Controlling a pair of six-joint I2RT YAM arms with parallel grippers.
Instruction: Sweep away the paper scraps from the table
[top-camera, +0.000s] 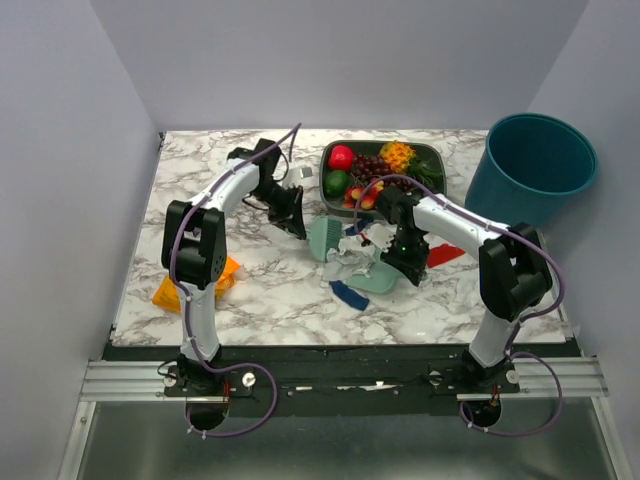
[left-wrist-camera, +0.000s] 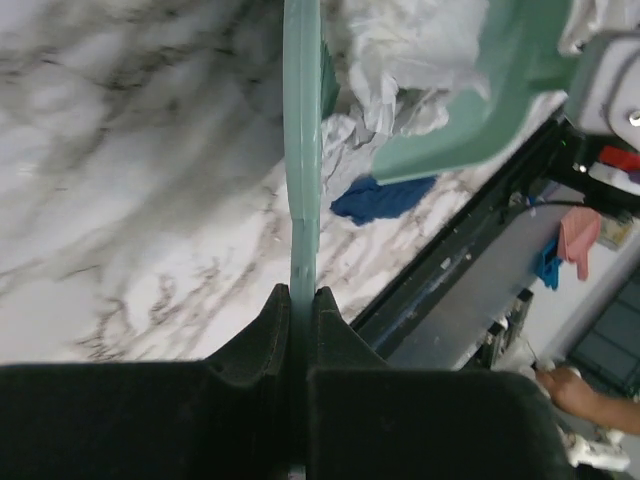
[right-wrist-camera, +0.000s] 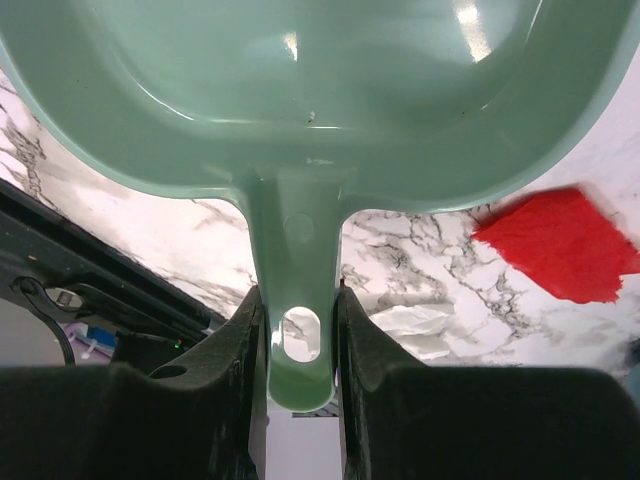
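An orange snack bag lies far left, well apart from the work. The left gripper is clamped on a thin, rigid mint-green sweeper, held edge-on over the veined marble-pattern table. To its right are the paper scraps. A crumpled white wad sits at the mouth of the glossy moulded dustpan, and a flat blue scrap lies just beside its near edge. The right gripper pinches the pan's handle. A torn red scrap lies to the right, outside the pan. Sweeping looks midway. Next, the wad likely needs pushing in while the pan stays flat.
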